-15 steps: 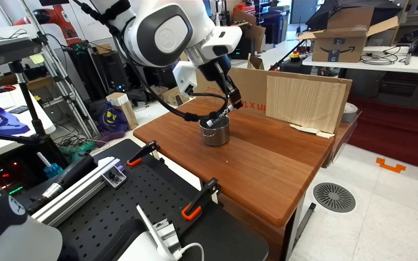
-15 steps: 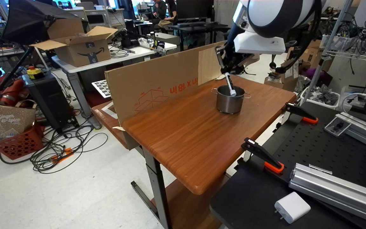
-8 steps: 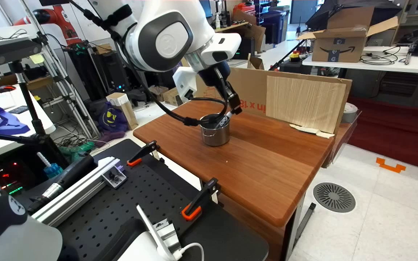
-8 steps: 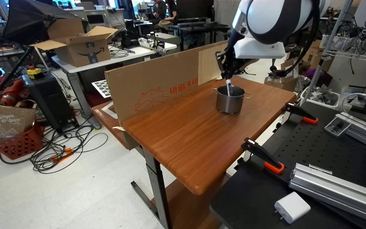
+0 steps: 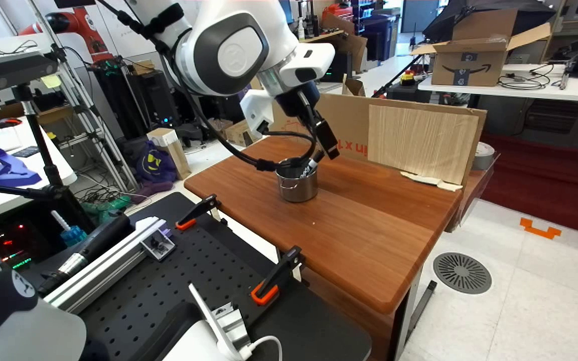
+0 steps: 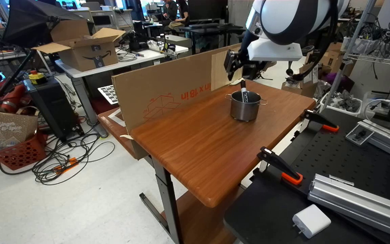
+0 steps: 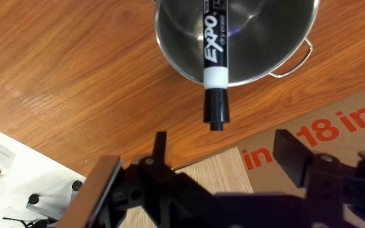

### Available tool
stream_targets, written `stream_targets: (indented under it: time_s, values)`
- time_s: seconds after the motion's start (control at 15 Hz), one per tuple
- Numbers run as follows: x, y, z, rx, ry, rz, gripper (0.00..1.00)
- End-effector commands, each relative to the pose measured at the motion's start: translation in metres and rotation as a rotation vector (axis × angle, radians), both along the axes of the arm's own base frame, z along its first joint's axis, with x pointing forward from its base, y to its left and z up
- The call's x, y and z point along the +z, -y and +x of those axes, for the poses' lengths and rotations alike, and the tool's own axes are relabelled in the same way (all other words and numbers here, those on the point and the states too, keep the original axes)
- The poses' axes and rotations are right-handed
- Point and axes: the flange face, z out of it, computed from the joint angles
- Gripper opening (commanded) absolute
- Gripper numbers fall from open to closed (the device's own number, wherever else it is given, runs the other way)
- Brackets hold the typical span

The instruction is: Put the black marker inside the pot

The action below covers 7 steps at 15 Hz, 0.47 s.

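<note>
The steel pot (image 5: 296,189) stands upright on the wooden table; in an exterior view its two wire handles show beside the pot (image 6: 244,112). The black marker (image 7: 215,47), with a white band and EXPO lettering, leans inside the pot (image 7: 265,50). Its black tip end sticks out over the rim in the wrist view, and the upper end of the marker (image 6: 243,89) rises above the pot in an exterior view too. My gripper (image 7: 219,133) is open, its fingers (image 7: 160,144) wide apart on either side of the marker's end with nothing held between them. The marker's lower end is partly hidden.
A cardboard wall (image 6: 168,93) lines the back of the wooden table (image 6: 188,145). Black-and-orange clamps (image 5: 276,276) grip along the near side, beside a black perforated board (image 5: 208,255). A cable (image 5: 219,143) loops down from the arm near the pot.
The marker went down into the pot and tilted against its rim. The gripper has opened and let go of it.
</note>
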Motion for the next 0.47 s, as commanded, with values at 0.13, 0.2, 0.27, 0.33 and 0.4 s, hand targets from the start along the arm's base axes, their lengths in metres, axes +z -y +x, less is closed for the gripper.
stream_targets:
  time_s: [0.13,0.2,0.27,0.33,0.4]
  values:
    - [0.009,0.000,0.000,0.008,0.006,0.009,1.00]
    - [0.012,0.001,0.000,0.008,0.008,0.014,1.00]
    - [0.012,0.001,-0.001,0.008,0.007,0.013,1.00]
    - [0.010,0.000,-0.001,0.009,0.003,0.012,1.00]
    - [0.009,0.000,-0.001,0.009,0.001,0.011,1.00]
